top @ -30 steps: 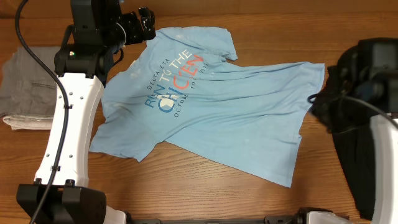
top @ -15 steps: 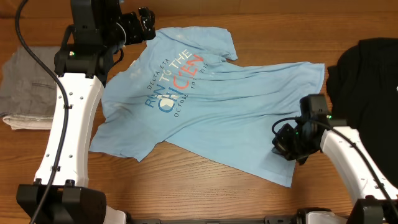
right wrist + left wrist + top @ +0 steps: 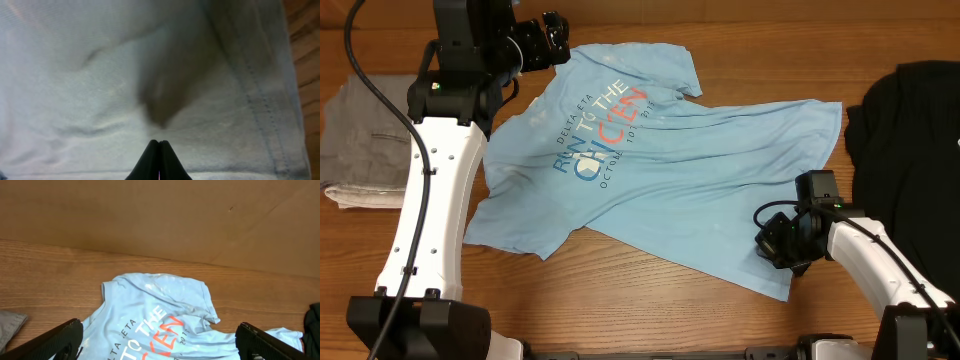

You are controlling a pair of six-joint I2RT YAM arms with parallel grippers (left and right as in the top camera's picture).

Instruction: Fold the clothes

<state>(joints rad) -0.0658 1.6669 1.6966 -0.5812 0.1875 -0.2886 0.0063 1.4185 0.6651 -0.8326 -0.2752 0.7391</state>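
Grey folded cloth (image 3: 360, 140) lies at the left edge of the overhead frame on the brown wooden table (image 3: 650, 310). In the upper left, the left gripper (image 3: 552, 42) hangs just beside the collar end of the light blue short-sleeved T-shirt (image 3: 650, 170), in the same spot as a second ago. Its own camera shows its dark fingers (image 3: 60, 340) spread wide at the two bottom corners of the frame, with nothing between them.

The T-shirt lies flat and rumpled across the middle of the table, lettering up, and its outline has not changed.

At the lower right, the right gripper (image 3: 772, 243) sits on the shirt near its hem. A second ago that arm was up at the right edge; half a second ago it was already down on the cloth, and it is now slightly lower in the frame. Its fingertips (image 3: 159, 150) are pressed together against the fabric; whether any cloth is pinched cannot be told.

A black garment (image 3: 910, 130) fills the right edge.
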